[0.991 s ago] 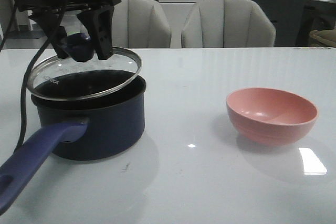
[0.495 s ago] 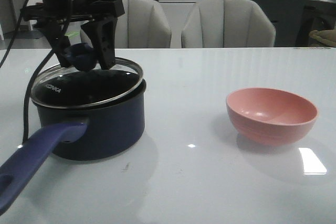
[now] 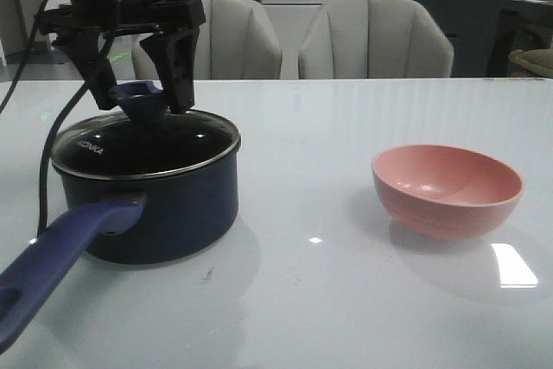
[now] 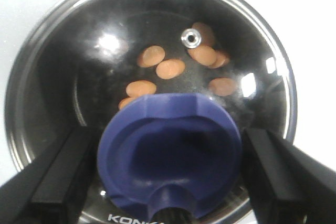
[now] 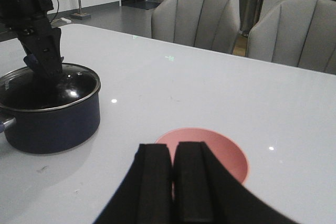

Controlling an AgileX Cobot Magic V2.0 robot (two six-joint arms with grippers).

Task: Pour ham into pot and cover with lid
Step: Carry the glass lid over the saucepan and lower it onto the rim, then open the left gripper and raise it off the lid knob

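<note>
Sat flat on the dark navy round pot [image 3: 164, 205]: the round glass lid [image 3: 173, 140], ham chunks [image 4: 170, 68] underneath. Stood wide either side of its blue knob [image 3: 144, 99], not touching: left gripper [image 3: 138, 97] jaws. Pressed together near the pink bowl [image 3: 448, 189]: right gripper [image 5: 173, 182] jaws.

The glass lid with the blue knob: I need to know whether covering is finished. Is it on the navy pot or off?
On. The glass lid sits level on the navy pot, rim to rim.

The lid [image 4: 157, 35] is clear glass with a shiny metal rim and a smooth, matt blue knob. The pot [image 3: 155, 205] has a dark, glossy outside. The pink bowl [image 3: 447, 189] looks smooth and matt. The pale worktop [image 3: 346, 300] is glossy, mirroring lights.
</note>
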